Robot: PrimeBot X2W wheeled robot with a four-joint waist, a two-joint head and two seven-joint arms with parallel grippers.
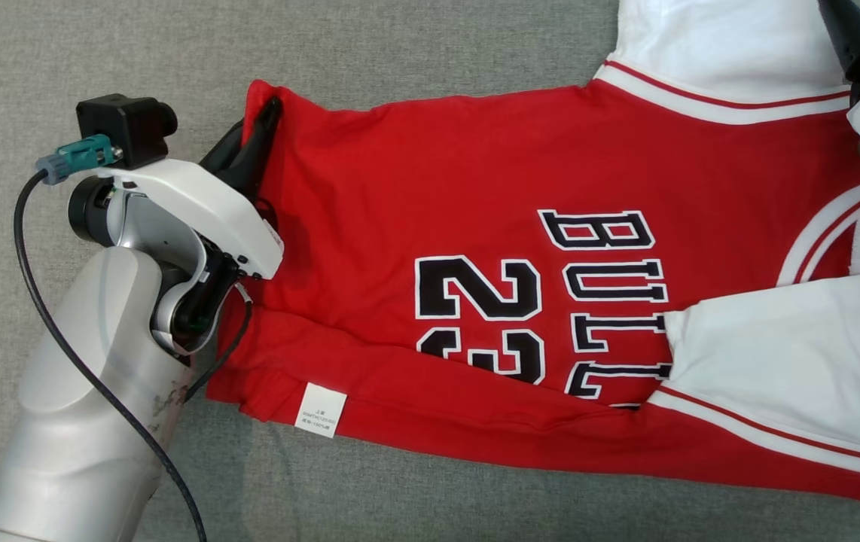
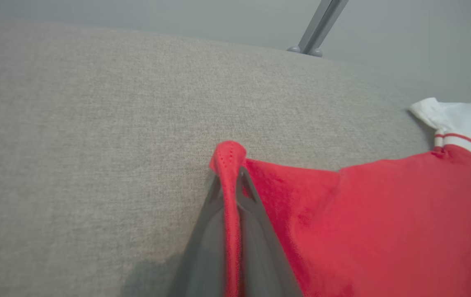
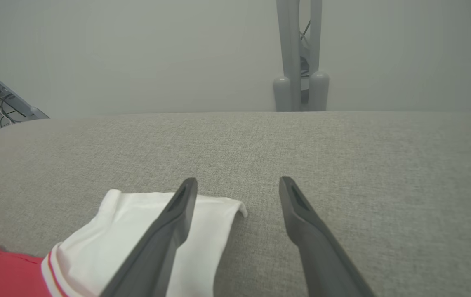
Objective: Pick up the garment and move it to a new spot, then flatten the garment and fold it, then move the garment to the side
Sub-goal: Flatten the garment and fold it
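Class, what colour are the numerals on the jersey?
Black, outlined white; numerals show best in head view.

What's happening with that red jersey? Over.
Left fingers shut on jersey corner. Right fingers open by white sleeve. Jersey spread on grey surface, near edge folded over. Nothing in the way.

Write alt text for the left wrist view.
The left gripper is shut on a corner of the red jersey, which lies on a grey fabric surface. The jersey's white sleeve shows at far right, and a grey post stands beyond the surface.
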